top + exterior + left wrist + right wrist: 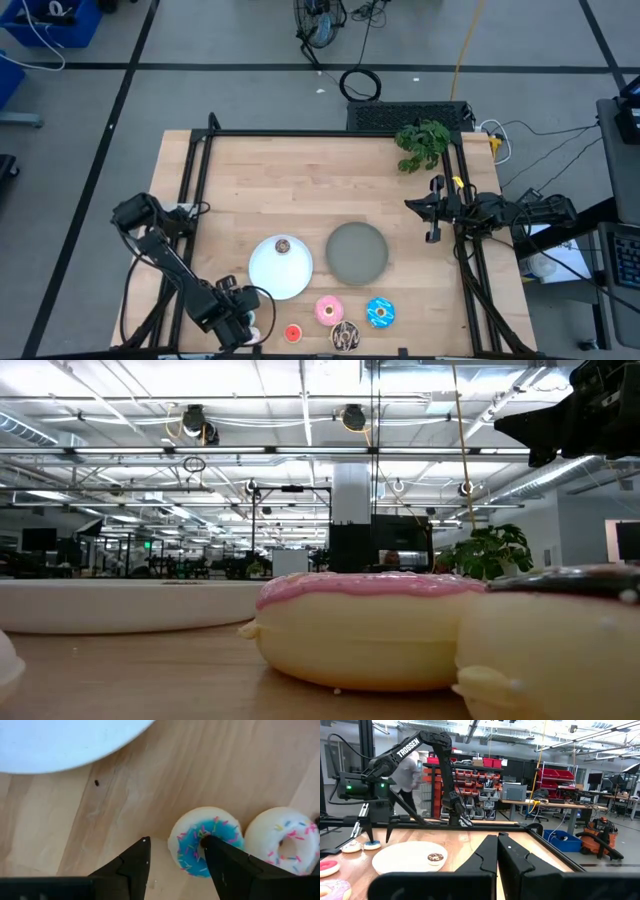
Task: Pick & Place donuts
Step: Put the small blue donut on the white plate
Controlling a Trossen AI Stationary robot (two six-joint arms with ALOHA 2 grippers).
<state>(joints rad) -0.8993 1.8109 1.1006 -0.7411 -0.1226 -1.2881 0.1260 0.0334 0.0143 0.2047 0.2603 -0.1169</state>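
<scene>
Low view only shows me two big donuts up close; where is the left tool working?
Observer: The left tool, low on the left in the high view, is open over the tiny blue donut, one finger at its hole.
Operator: Anything on the white plate?
Observer: The tiny brown donut lies on it.
Operator: The right arm?
Observer: The right tool is shut, parked at the table's right edge.

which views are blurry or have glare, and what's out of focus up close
Low view: the pink donut and the dark-topped donut loom soft and close, ceiling lights glaring behind. Left wrist view: the left gripper fingers are soft-edged, the tiny blue donut fairly sharp. Right wrist view: a person in the background is motion-blurred. High view: evenly lit.
</scene>
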